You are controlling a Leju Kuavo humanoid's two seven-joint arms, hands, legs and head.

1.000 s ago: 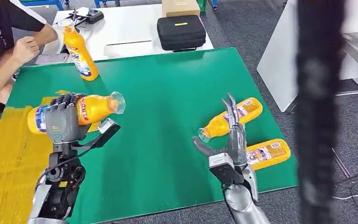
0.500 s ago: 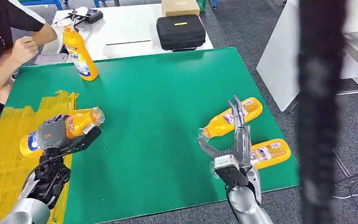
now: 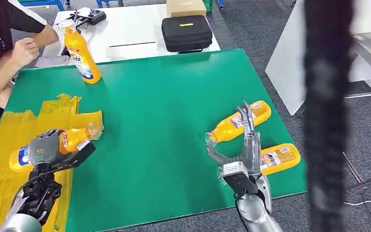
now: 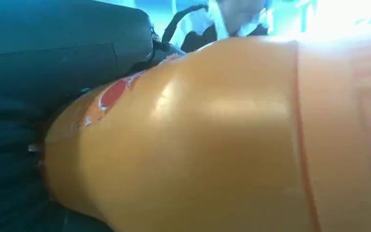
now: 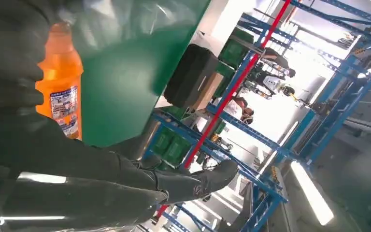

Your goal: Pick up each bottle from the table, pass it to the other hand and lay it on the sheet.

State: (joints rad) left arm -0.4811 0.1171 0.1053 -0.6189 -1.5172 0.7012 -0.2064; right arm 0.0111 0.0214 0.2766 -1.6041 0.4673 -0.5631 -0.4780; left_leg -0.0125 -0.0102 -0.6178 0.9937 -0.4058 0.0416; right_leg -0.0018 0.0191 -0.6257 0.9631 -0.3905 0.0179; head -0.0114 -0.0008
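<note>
Left hand [image 3: 45, 150] lowering its gripped bottle [image 3: 58, 143] toward the sheet [image 3: 0, 169]; right hand [image 3: 244, 145] fingers apart

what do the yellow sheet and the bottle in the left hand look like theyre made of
Sheet: likely thin plastic film; it is glossy, see-through yellow and wrinkled at the edges. Bottle: probably smooth plastic, orange with a shiny highlight and a printed label, gripped by the left hand.

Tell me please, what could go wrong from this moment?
The left hand holds a bottle over the crumpled yellow sheet; released, the round bottle might roll onto the green mat. The open right hand is well above two lying bottles and could knock them if lowered.
</note>
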